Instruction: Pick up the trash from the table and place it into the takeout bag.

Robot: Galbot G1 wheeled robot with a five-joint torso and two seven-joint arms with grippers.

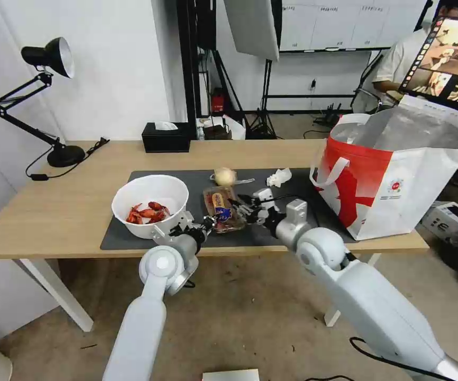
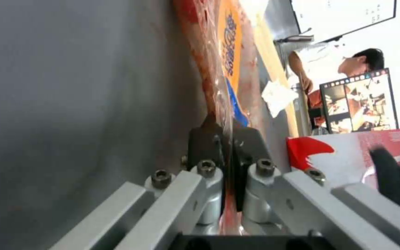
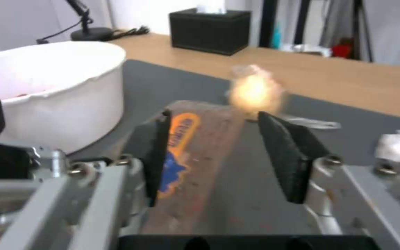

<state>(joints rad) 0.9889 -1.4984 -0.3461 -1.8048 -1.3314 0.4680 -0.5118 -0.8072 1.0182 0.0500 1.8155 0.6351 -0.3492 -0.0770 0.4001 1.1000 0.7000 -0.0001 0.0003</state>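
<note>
Bench [image 1: 81,211]: light wood, smooth matt. Mat [image 1: 144,177]: dark grey, matt. Bowl [image 1: 152,190]: white glossy plastic. Tray [image 1: 223,211]: clear shiny plastic. Tissue [image 1: 279,177]: crumpled white paper. Bag [image 1: 398,180]: white woven-looking cloth, silver foil lining. Left claw [image 2: 227,146]: bare metal links, black matt pads.

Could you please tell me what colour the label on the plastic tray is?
Orange and blue, on the plastic tray; the right wrist view shows it best.
</note>
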